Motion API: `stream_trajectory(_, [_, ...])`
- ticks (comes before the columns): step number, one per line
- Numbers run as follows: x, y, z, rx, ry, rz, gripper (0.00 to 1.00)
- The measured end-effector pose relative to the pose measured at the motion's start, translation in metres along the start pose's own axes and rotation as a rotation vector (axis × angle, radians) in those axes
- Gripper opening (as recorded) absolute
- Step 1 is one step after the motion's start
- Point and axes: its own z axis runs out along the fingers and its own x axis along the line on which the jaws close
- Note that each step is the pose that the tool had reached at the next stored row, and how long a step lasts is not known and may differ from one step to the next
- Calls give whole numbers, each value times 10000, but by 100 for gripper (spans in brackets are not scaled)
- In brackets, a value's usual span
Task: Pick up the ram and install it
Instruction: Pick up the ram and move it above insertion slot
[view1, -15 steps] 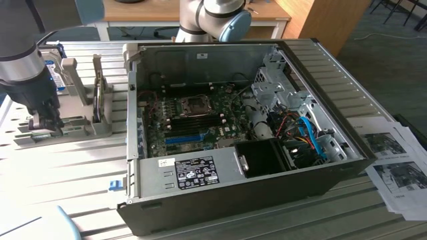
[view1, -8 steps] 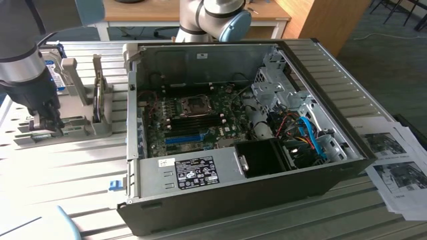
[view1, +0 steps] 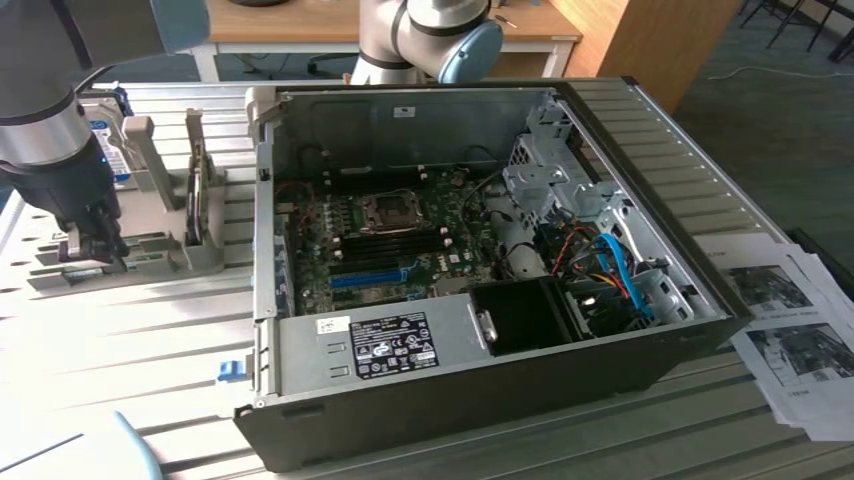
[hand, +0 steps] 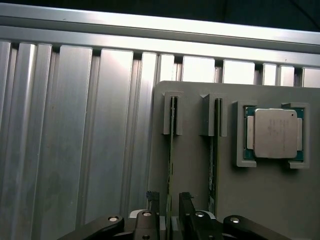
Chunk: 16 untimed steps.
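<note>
The worktop (view1: 147, 340) is a bed of ribbed aluminium slats, pale and bare along its near edge. An open computer case (view1: 467, 400) lies on its side across the middle, with the green motherboard (view1: 387, 250) facing up inside. Printed sheets (view1: 794, 320) lie by the worktop's edge on the exterior view's right. Beyond the far edge stand a wooden desk (view1: 400, 25) and a wooden panel, and blue-green carpet (view1: 761, 110) covers the floor.

A grey holder (view1: 147, 255) sits close to the worktop's edge on the exterior view's left, just beside the case's left end. The arm reaches down over it, with the tool (view1: 91, 245) low at the holder.

In the wrist view the holder (hand: 260, 200) lies on the slats (hand: 75, 150) not far from the worktop's edge rail. The ram (hand: 170, 150) stands on its long edge in a slot of the holder, and a second stick (hand: 214, 160) stands in the slot beside it. A square silver CPU chip (hand: 274, 132) rests in its own recess further along. The tool (hand: 169, 202) is open, one finger on each side of the ram, and a sliver of gap shows at each side. The ram sits in its slot, not lifted.
</note>
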Motion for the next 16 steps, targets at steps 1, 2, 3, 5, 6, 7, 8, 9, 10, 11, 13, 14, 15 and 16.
stream_trajectory(1, [0, 0, 0, 0, 0, 0, 29])
stream_trajectory(2, [0, 0, 0, 0, 0, 1, 29])
stream_trajectory(3, [0, 0, 0, 0, 0, 0, 29])
stream_trajectory(5, [0, 0, 0, 0, 0, 1, 29])
stream_trajectory(6, [0, 0, 0, 0, 0, 0, 29])
stream_trajectory(7, [0, 0, 0, 0, 0, 0, 29])
stream_trajectory(8, [0, 0, 0, 0, 0, 0, 28])
stream_trajectory(9, [0, 0, 0, 0, 1, 0, 28])
stream_trajectory(10, [0, 0, 0, 0, 0, 0, 21])
stream_trajectory(11, [0, 0, 0, -1, -1, 1, 15])
stream_trajectory(13, [0, 0, 0, 0, 0, 1, 11])
stream_trajectory(14, [0, 0, 0, 0, 0, 1, 11])
stream_trajectory(15, [0, 0, 0, 0, 0, 0, 11])
stream_trajectory(16, [0, 0, 0, 0, 0, 0, 11])
